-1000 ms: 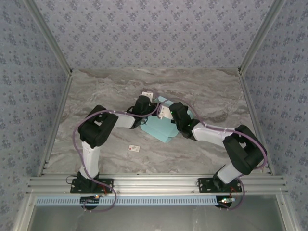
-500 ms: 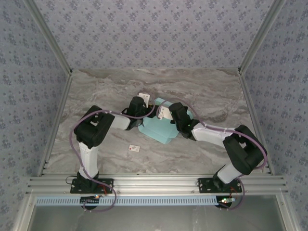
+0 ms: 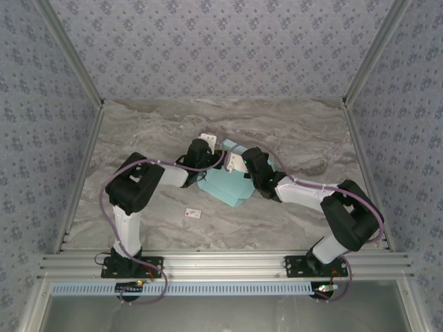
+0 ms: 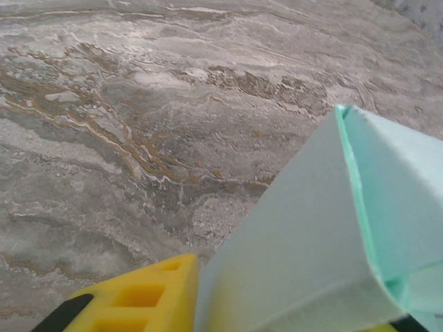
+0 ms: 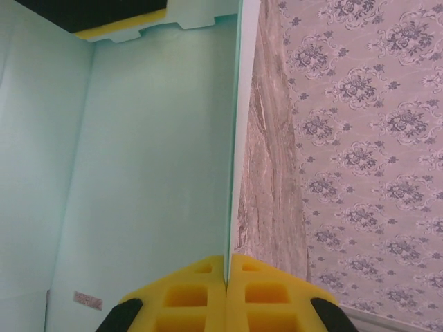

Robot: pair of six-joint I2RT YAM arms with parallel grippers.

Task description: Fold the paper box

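Across the floor of the cell, the marble-patterned table (image 3: 138,131) is spreading out beneath patterned wallpaper walls (image 3: 208,48). From the near edge the left arm (image 3: 131,190) and the right arm (image 3: 346,214) are reaching inward and meeting at the middle of the table. There the paper box (image 3: 225,187) is lying: light mint card, partly folded, with one panel flat on the marble and others rising between the two wrists.

The left gripper (image 3: 203,166) is hanging at the box's left side. In the left wrist view a sloping panel and a folded corner of the card are sitting between its yellow fingers (image 4: 142,297), with the card touching the left one. Whether the jaws are actually squeezing it I cannot tell.

The right gripper (image 5: 227,266) is holding the box's right side. Its two yellow fingers are pressing together, with the thin edge of an upright panel running straight into the seam between them, so it is pinching the card.

Near the left arm, apart from the box, a tiny white tag (image 3: 193,214) with a red mark is lying on the table.
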